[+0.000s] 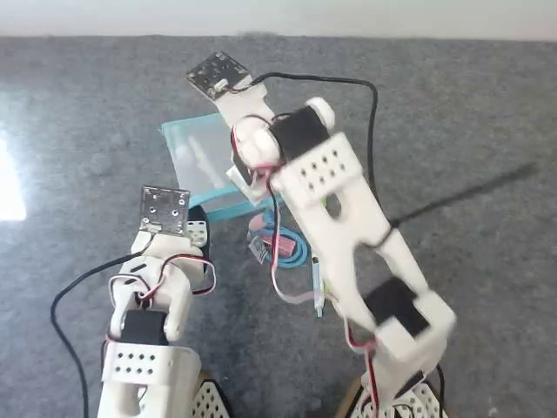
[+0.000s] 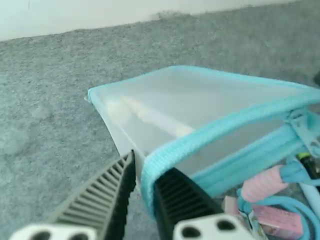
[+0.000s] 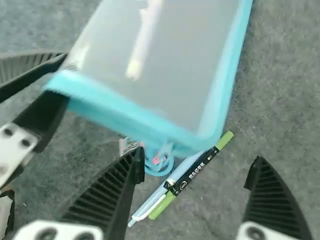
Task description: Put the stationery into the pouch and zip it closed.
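Nearest, the pens [image 3: 186, 176] lie loose, light and slick by the look of them, best pinched mid-barrel. The right gripper [image 3: 197, 157] hangs above, jaws wide apart. At eleven o'clock lies the floppy pouch [image 2: 200, 105], and the left gripper [image 2: 142, 170] is clamped on its zipper trim, likely the firmest hold.

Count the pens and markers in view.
3. One pale pen-like stick lies inside the translucent turquoise-edged pouch. A light blue pen and a black marker with green ends lie side by side on the grey carpet beside the pouch. Others may be hidden beneath it.
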`<state>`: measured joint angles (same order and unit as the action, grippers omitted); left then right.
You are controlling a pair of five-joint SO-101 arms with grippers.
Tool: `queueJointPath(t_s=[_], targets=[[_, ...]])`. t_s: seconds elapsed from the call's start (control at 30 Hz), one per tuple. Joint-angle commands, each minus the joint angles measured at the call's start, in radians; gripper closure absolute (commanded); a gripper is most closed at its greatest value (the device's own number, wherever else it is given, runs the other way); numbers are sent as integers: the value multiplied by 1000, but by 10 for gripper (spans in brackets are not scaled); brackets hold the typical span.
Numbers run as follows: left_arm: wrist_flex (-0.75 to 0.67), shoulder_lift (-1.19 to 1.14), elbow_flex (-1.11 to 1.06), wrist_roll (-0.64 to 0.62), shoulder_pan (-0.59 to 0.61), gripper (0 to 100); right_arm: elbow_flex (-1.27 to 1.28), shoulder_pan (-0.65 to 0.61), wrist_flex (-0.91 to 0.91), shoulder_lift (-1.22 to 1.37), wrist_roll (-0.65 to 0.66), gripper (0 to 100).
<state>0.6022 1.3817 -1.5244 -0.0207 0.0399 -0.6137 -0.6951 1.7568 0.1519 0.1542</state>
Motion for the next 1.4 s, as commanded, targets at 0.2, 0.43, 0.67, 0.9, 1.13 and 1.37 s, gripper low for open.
queueJointPath(t_s=[0.2, 0.43, 0.67, 0.9, 1.13, 1.37], targets=[[-28, 9, 12, 8, -3, 989, 773, 130, -131, -521, -12, 677], [-28, 8, 12, 8, -2, 989, 1295, 182, -486, -581, -23, 678], [-28, 5, 12, 8, -2, 989, 1442, 180, -670, -581, -158, 678], [-29, 6, 12, 8, -3, 989, 1468, 176, -736, -527, -178, 678], [-29, 6, 12, 8, -2, 989, 1441, 179, -812, -265, -173, 738], [-29, 6, 12, 8, -2, 988, 1376, 277, -796, -191, -170, 845]])
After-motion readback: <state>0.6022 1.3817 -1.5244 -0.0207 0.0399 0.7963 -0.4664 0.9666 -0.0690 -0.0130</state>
